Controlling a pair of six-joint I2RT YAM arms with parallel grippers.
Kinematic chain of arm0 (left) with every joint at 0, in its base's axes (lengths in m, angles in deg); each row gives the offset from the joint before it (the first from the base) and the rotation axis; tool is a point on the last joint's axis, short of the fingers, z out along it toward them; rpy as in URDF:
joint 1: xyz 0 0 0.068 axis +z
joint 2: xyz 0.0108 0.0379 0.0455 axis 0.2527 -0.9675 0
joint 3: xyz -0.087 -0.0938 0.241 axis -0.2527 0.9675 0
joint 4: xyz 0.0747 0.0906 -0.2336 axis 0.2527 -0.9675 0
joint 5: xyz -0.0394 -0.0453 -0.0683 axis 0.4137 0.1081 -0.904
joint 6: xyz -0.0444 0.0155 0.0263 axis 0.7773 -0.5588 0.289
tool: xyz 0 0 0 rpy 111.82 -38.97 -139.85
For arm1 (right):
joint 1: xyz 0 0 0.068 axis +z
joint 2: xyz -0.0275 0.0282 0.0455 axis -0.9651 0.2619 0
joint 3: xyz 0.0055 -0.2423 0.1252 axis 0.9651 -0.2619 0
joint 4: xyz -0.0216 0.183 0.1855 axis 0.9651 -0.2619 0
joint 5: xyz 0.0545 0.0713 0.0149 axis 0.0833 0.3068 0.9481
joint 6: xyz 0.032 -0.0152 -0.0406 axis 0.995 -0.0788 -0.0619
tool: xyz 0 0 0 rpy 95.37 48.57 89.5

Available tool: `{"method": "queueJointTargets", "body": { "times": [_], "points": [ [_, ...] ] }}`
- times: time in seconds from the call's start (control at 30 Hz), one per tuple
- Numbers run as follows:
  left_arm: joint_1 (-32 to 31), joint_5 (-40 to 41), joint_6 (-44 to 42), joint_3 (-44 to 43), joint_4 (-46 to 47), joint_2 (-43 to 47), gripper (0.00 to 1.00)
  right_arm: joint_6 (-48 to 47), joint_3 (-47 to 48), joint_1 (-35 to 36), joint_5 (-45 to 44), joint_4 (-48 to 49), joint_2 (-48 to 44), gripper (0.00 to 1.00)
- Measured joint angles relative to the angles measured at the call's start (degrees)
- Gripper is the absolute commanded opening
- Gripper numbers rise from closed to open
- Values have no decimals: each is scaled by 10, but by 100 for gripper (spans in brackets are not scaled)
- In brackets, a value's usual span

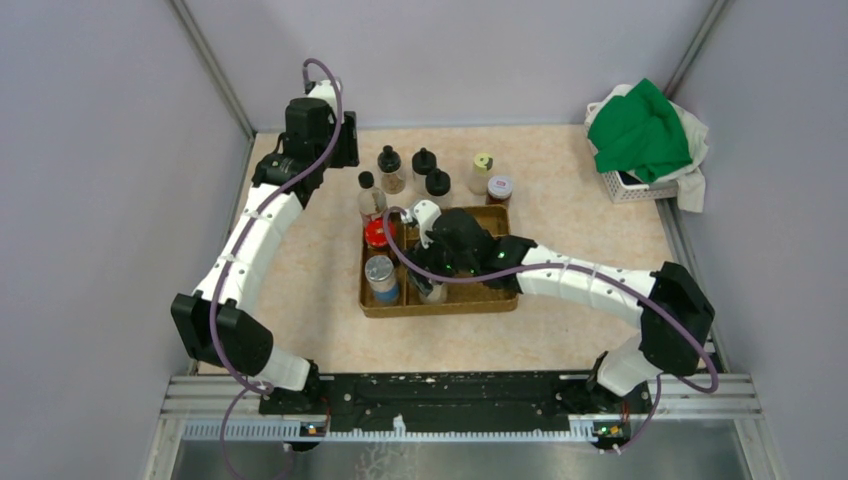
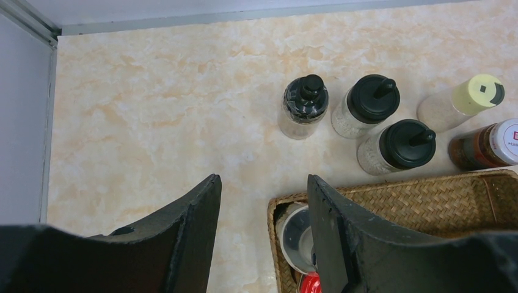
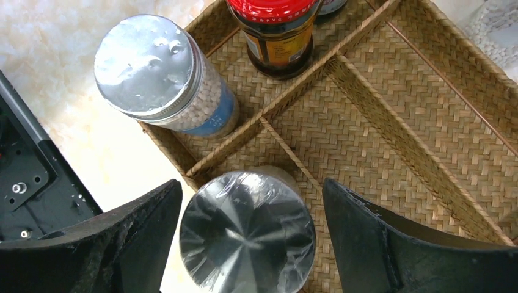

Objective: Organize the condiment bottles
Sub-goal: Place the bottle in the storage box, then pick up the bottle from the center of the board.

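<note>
Closest to the lens, at the bottom middle of the right wrist view, is a jar with a shiny silver lid [image 3: 247, 235]. It stands at the front edge of the woven tray [image 3: 391, 122]. The right gripper [image 3: 251, 189] has one black finger on each side of this jar. The jaws are wide, and a narrow gap shows at the right finger, so the jar is not squeezed.

In the next compartment, toward the upper left of that frame, stands a blue-labelled jar [image 3: 153, 67] with a silver lid. Behind it, at the top edge, is a red-lidded jar [image 3: 278, 24].

In the left wrist view the left gripper [image 2: 262, 183] fills the bottom of the frame. Its jaws are apart with nothing between them, above the table beside the tray corner. Above the tray, on the table, three black-capped shakers [image 2: 371, 101] stand close together in the middle. To their right, near the frame edge, are a yellow-green-lidded bottle [image 2: 470, 97] and, below it, a white-lidded jar [image 2: 488, 143].
</note>
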Motion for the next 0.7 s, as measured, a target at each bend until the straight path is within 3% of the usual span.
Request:
{"method": "queueJointTargets", "body": {
  "times": [0.17, 0.37, 0.57, 0.7],
  "points": [
    [0, 0, 0, 0, 0, 0, 61, 0, 17, 0, -9, -20, -17, 84],
    [0, -1, 0, -11, -3, -5, 61, -21, 118, -15, -52, -73, -34, 82],
    [0, -10, 0, -85, 1, -59, 62, -26, 214, -146, -56, -96, -32, 78],
    [0, -17, 0, -120, 1, -106, 59, -26, 278, -247, -53, -111, 17, 74]
  ]
}}
